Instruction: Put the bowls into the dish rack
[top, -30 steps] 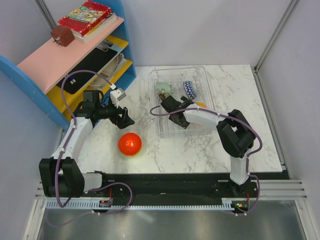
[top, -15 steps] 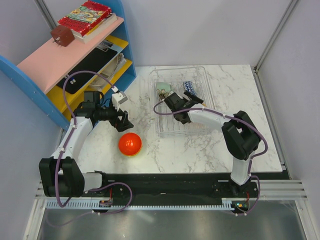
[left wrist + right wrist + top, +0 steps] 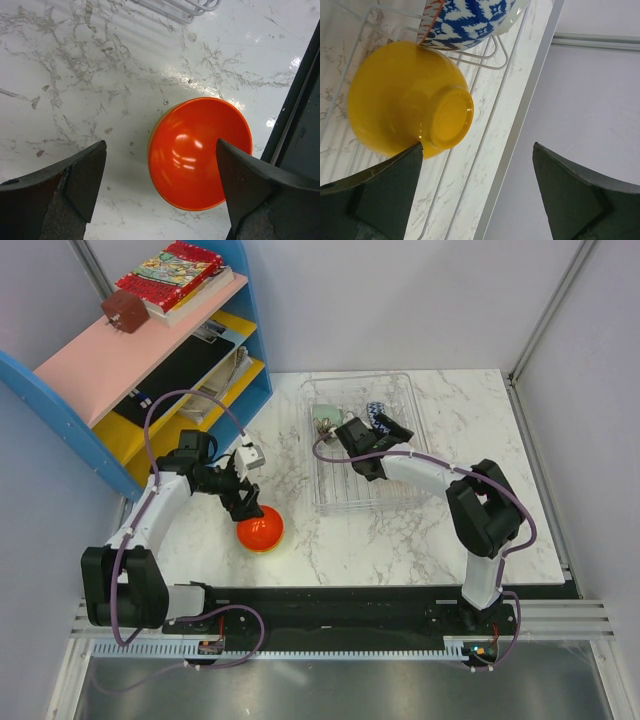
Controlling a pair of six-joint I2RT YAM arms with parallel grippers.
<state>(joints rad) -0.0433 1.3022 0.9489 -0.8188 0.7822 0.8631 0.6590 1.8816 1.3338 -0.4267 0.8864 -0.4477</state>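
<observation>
A red-orange bowl [image 3: 260, 530] sits on the marble table, its yellow-green outside just showing. My left gripper [image 3: 245, 502] is open and empty just above it; in the left wrist view the gripper [image 3: 160, 145] straddles the red-orange bowl [image 3: 200, 152]. The clear dish rack [image 3: 412, 390] holds the pale green bowl [image 3: 322, 418] and the blue-and-white bowl [image 3: 377, 418]. My right gripper [image 3: 388, 430] is open and empty inside the rack. Its wrist view shows the gripper [image 3: 477, 145] beside the orange-yellow bowl [image 3: 402, 100], on its side under the blue-and-white bowl [image 3: 470, 20].
The blue-and-pink shelf unit [image 3: 150, 350] stands at the back left, close to my left arm. A black rail [image 3: 350, 602] runs along the table's near edge. Grey walls close in the right side and the back.
My left gripper has moved toward the near side and down over the red-orange bowl. My right gripper has moved further back in the rack, and its arm now covers the orange-yellow bowl from above.
</observation>
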